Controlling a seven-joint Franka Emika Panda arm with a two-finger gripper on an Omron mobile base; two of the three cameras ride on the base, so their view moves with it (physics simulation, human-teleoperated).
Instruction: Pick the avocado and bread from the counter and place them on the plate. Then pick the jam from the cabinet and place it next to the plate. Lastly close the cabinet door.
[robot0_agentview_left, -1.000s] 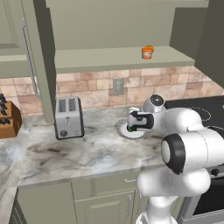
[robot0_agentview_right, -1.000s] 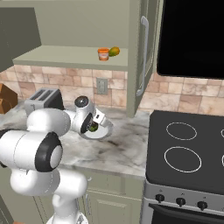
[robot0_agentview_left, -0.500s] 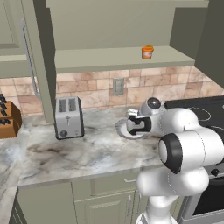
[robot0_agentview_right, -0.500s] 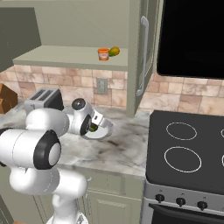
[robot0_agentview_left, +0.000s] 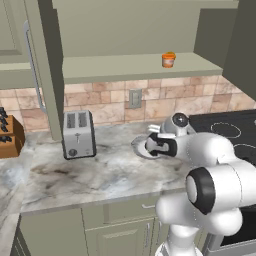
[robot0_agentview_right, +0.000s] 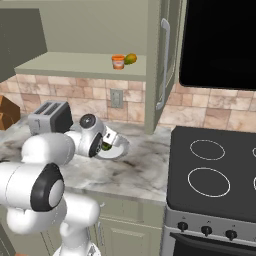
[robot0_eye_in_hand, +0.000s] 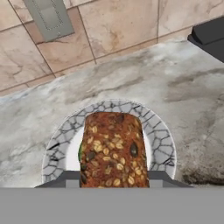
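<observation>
I see the seeded bread (robot0_eye_in_hand: 113, 151) gripped at 6 o'clock above the plate (robot0_eye_in_hand: 162, 142), a green sliver of avocado (robot0_eye_in_hand: 80, 152) at its 9 o'clock edge, and the counter (robot0_eye_in_hand: 183, 96) meeting a tiled wall (robot0_eye_in_hand: 118, 24) at 12 o'clock.

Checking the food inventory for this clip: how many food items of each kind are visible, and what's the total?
Bread: 1, held over the plate
Avocado: 1, on the plate
Jam: 1, on the cabinet shelf
Yellow-green fruit: 1, beside the jam
Total: 4
</observation>
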